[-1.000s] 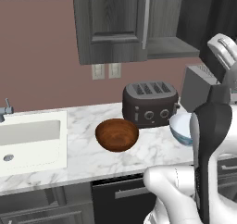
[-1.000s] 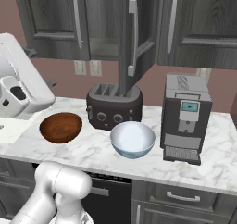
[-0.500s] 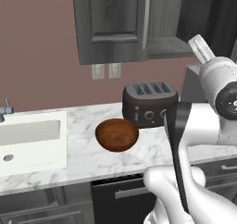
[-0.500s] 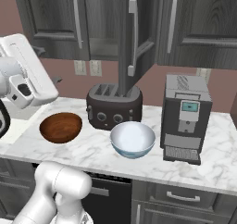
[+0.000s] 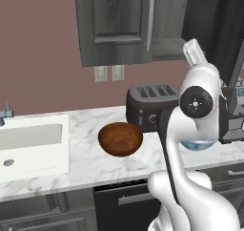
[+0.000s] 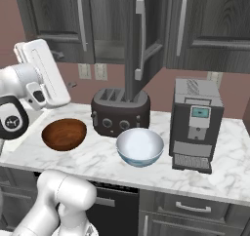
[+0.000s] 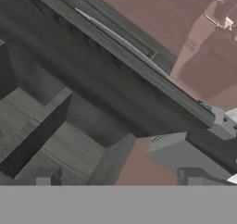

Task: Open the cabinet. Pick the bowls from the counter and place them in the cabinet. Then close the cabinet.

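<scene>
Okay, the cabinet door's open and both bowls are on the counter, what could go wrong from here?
1. The open cabinet door juts out edge-on above the toaster; the arm, swinging down toward the bowls, might clip it.
2. The white and blue bowl sits tight between the toaster and the coffee machine, so the open gripper may bump either.
3. The wooden bowl lies near the toaster; a nudge might push it against that.

blue bowl: mostly behind arm | sink: cut by edge

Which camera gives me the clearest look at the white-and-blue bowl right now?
The right base view: the white-and-blue bowl sits whole and unobstructed before the toaster. In the left base view the arm covers most of it, leaving a sliver.
</scene>
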